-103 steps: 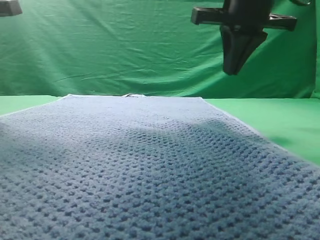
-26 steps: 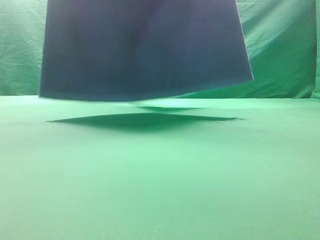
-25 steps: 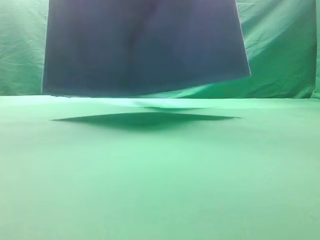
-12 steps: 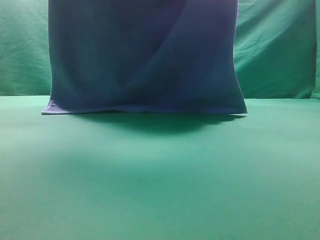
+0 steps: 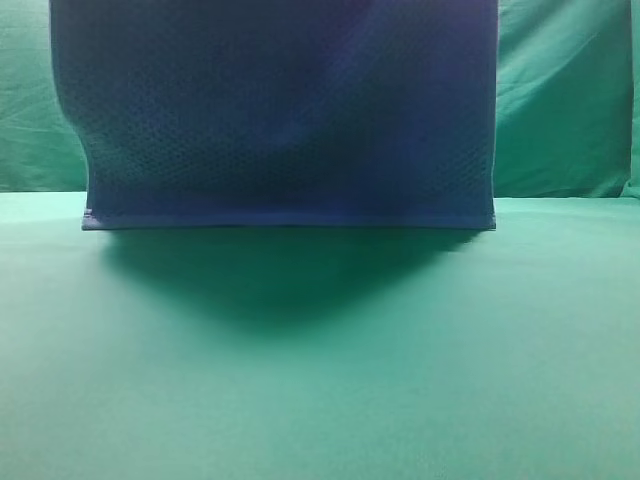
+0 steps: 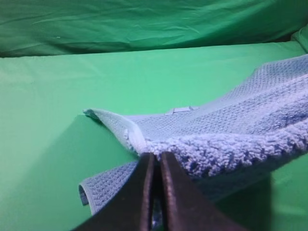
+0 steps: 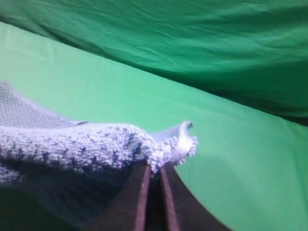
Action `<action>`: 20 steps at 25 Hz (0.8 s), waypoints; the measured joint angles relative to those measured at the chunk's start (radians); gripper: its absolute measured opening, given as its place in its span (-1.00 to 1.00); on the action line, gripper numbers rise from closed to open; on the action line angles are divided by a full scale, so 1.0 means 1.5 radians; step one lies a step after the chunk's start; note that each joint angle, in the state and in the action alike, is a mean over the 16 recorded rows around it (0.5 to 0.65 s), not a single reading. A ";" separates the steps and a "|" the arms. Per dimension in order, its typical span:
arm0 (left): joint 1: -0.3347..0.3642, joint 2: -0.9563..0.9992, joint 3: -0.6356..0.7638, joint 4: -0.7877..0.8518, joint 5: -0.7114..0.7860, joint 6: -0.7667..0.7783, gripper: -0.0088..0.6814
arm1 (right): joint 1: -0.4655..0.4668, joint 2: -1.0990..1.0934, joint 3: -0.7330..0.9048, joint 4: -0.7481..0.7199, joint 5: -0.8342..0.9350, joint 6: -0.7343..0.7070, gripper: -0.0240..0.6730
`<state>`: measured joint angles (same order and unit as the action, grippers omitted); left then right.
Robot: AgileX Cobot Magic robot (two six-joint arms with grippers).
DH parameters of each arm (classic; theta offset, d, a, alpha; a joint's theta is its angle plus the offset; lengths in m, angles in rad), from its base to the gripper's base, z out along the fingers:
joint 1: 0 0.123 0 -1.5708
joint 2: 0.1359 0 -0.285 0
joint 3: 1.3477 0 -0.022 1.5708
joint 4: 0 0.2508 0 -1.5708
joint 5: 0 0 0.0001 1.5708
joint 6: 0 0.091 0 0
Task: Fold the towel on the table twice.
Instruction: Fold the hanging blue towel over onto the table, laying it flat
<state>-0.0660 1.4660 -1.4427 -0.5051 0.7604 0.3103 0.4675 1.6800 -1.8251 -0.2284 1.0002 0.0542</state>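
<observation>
Towel (image 6: 231, 144) edge pinched in both hands (image 6: 155, 166) (image 7: 150, 175), hanging.

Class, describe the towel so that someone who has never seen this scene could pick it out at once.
Start at the wide green table before the wrinkled green backdrop. Hanging above it like a curtain, its hemmed bottom edge at the surface, is the towel, pinched by the left gripper and right gripper. It is the only blue-grey, bumpy waffle-weave thing here.

The exterior high view is dim: the towel (image 5: 280, 110) hangs backlit, nearly navy, throwing a broad soft shadow onto the table (image 5: 320, 400) beneath. Both wrist views are far brighter, evenly lit (their near dark fingers blurred, out of focus), backdrop folds slightly soft.
</observation>
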 joint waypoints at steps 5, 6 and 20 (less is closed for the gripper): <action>0.000 -0.088 0.110 -0.004 -0.002 0.004 -0.97 | 0.015 -0.106 0.164 0.003 -0.041 0.022 -0.93; 0.000 -0.105 0.132 -0.006 -0.001 0.005 -0.97 | 0.017 -0.127 0.199 0.004 -0.050 0.027 -0.93; -0.006 -0.335 0.386 -0.064 0.044 0.027 -0.97 | 0.027 -0.399 0.551 0.089 -0.107 0.074 -0.93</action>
<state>-0.0752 0.9636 -0.8635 -0.6011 0.8269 0.3505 0.5082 1.0811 -0.9981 -0.0941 0.8392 0.1650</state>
